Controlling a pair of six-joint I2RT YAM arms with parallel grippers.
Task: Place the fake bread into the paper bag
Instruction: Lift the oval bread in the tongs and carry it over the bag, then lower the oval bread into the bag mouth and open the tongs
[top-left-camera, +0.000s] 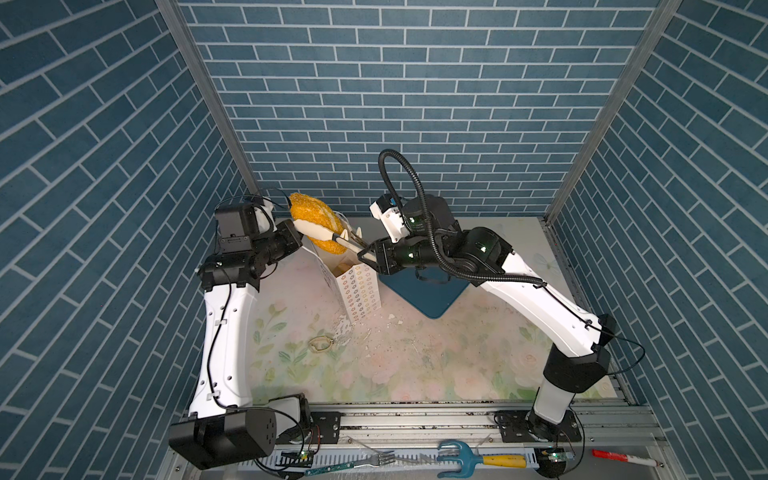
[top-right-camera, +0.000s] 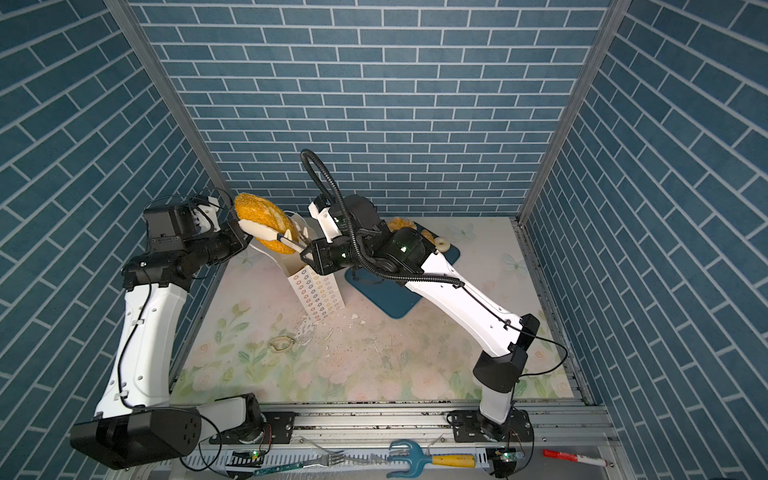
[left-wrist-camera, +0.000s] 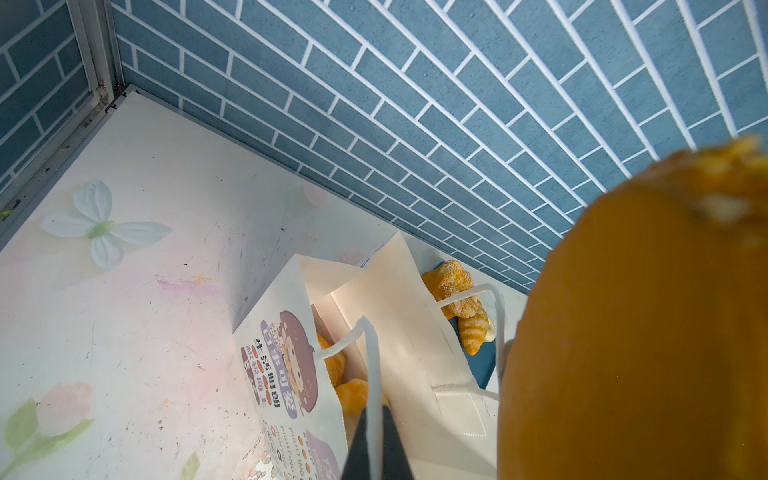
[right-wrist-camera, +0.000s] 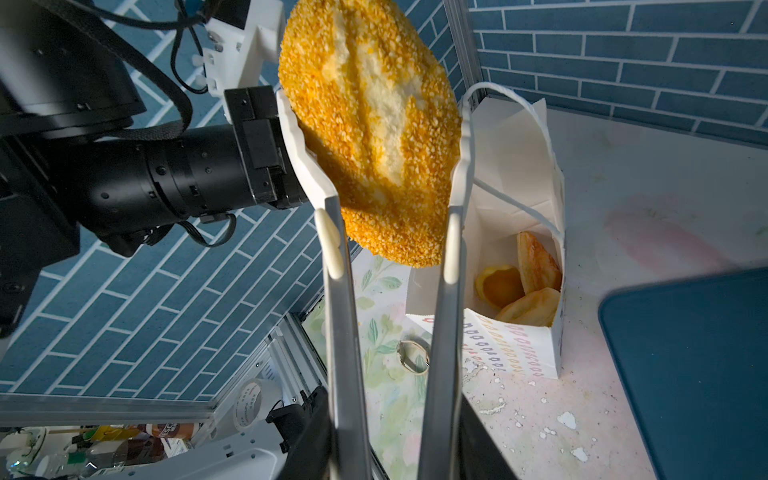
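clamping tongs (right-wrist-camera: 343, 332) w/ loaf (right-wrist-camera: 374, 137) by paper bag (right-wrist-camera: 515, 349): r gripper (top-left-camera: 370, 258); l gripper (left-wrist-camera: 376, 419) pinches handle (left-wrist-camera: 371, 365).

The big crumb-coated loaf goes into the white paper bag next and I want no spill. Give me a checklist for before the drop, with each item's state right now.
1. Grip on the crumb-coated golden oval loaf: ok, the white-tipped metal tongs clamp both its sides.
2. Right gripper shut on the tongs: ok.
3. Left gripper pinching the white cord handle of the tall white paper bag: ok.
4. Bag mouth open: ok, its walls stand apart.
5. Room inside: ok, a few orange pastries lie only at the bottom.
6. Loaf centred over the mouth: cannot tell; it looks offset toward the left arm.
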